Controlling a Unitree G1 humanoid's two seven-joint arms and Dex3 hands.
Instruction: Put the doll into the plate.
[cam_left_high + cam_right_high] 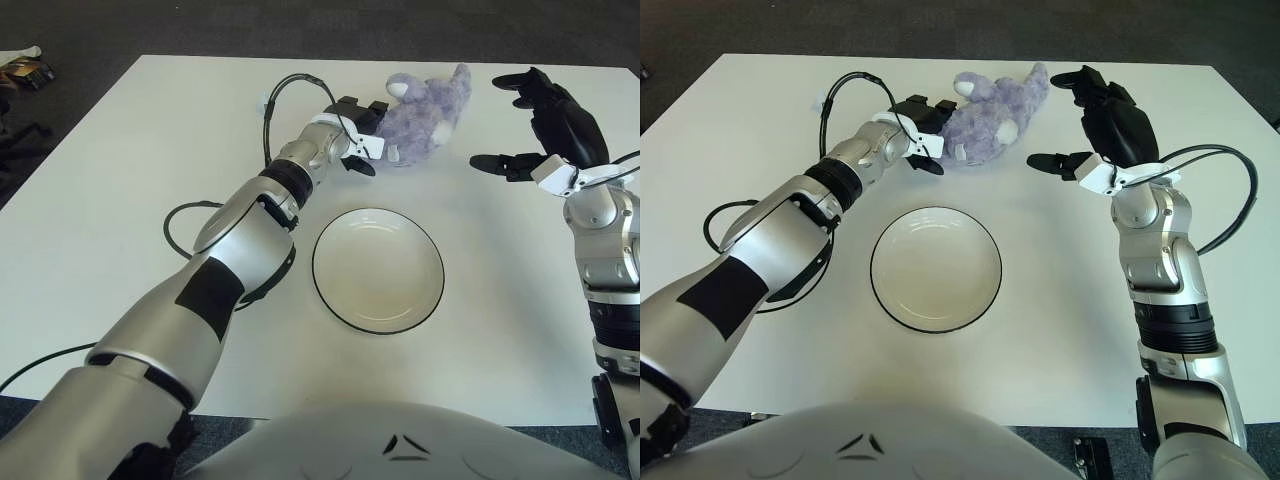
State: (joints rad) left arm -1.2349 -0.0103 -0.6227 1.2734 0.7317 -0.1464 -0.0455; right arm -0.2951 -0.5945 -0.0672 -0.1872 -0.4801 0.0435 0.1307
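Light: bright, even, from overhead.
Shadows: soft, faint beneath the arms.
Focus: sharp throughout.
Glare: mild on table [120,200].

doll's [425,105] near-left side hidden behind left hand [358,125], whether grasped unclear

This looks like a robotics lab or test room in an office-type building rather than a home. A large, plain white rectangular counter [120,200] stands on dark grey, short-pile carpet flooring [300,25] of the kind laid in offices. The silver and black humanoid robot arm [230,260] reaches over it with exposed black cables [185,215] looping along its joints, and a second such arm [1160,260] carries a similar loose cable. At the far left edge, a dark wheeled chair base [15,135] and a small heap of brownish items [22,70] sit on the floor.
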